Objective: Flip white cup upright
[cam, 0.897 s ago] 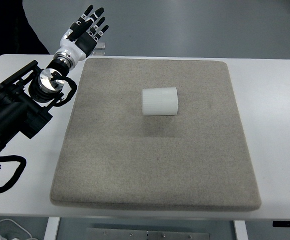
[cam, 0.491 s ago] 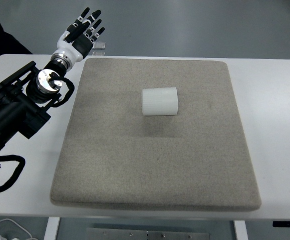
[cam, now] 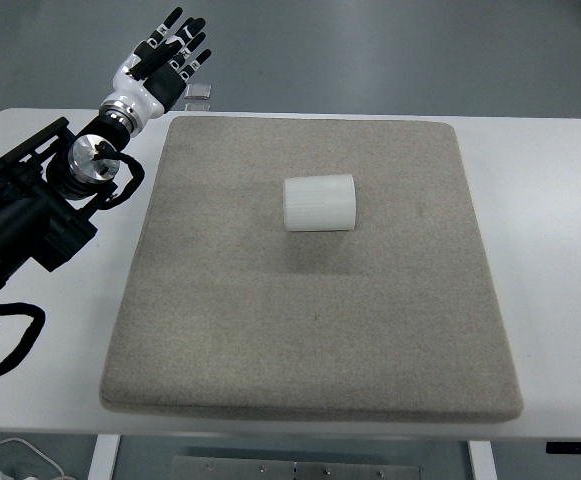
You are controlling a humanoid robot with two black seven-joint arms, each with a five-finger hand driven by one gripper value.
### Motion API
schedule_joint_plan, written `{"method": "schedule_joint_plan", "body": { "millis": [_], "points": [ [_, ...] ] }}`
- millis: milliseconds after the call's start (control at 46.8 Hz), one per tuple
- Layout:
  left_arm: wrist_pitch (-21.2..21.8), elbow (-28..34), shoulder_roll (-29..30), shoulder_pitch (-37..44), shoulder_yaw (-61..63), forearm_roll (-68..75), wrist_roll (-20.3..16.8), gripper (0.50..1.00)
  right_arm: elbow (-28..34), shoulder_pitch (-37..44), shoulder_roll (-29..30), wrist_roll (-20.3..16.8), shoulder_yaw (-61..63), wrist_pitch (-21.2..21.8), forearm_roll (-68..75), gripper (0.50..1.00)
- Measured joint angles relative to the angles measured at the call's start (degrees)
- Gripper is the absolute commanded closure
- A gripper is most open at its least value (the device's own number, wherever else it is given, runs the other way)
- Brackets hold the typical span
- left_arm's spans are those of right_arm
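Observation:
A white ribbed cup (cam: pixel 319 203) lies on its side near the middle of a grey felt mat (cam: pixel 310 340), its axis running left to right. My left hand (cam: pixel 166 53) is far from it, over the table's back left edge, fingers spread and holding nothing. Its black arm comes in from the left edge. The right arm is out of sight.
The mat covers most of a white table (cam: pixel 555 250). A small pale object (cam: pixel 199 93) sits at the table's back edge beside my left hand. Black cable loops (cam: pixel 10 345) hang at the left front. Grey floor lies beyond the table.
My left hand and arm have drifted slightly up and to the left, away from the mat. The cup has not moved.

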Motion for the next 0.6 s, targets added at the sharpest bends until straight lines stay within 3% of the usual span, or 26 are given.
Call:
{"method": "schedule_joint_plan", "body": {
  "millis": [598],
  "points": [
    [-1.9,-3.1,-0.6,-5.8,2.6,34.7,0.1,0.506,0.0,0.0,0.0,0.0,0.0,0.0,0.0,0.570]
  ]
}}
